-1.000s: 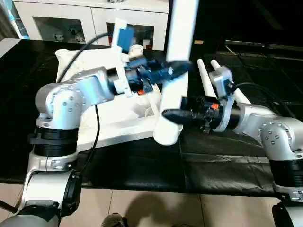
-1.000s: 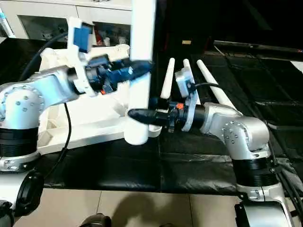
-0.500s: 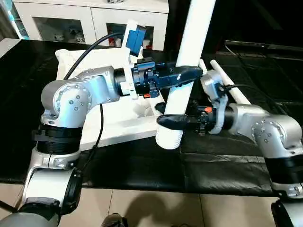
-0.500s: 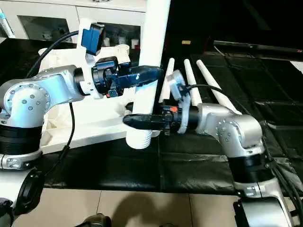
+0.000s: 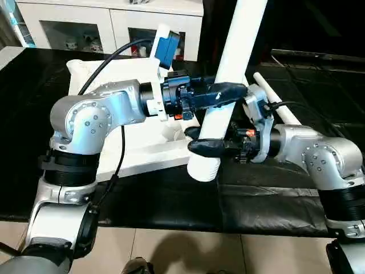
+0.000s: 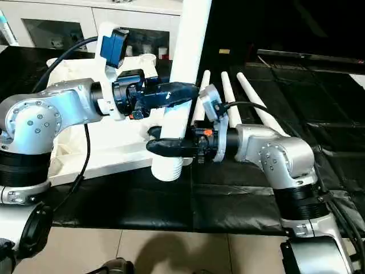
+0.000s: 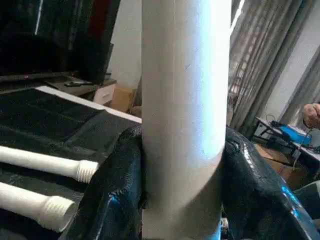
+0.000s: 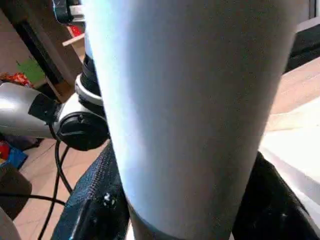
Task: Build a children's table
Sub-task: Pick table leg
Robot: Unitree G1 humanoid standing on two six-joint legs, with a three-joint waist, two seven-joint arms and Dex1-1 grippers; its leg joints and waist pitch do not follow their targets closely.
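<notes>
A white table leg (image 5: 236, 51) stands nearly upright over the black mat, its top leaning right and its threaded end (image 5: 203, 169) hanging well above the mat. My left gripper (image 5: 231, 91) is shut on the leg's middle, its black fingers (image 7: 112, 190) pressed against both sides. Lower down, my right gripper (image 5: 202, 145) is shut on the same leg, its fingers (image 8: 92, 210) hugging the thick part. The white table top (image 5: 128, 149) lies behind my left arm, tilted, underside up.
Three more white legs (image 6: 251, 97) lie side by side on the black mat (image 5: 171, 200) behind my right arm, threaded ends (image 7: 55, 212) showing. A white cabinet with glass doors (image 5: 85, 25) stands at the back. The mat's front edge is near the tiled floor.
The leg's top has leaned further right and my left gripper has moved right with it. My right gripper's fingers have closed in on the lower leg.
</notes>
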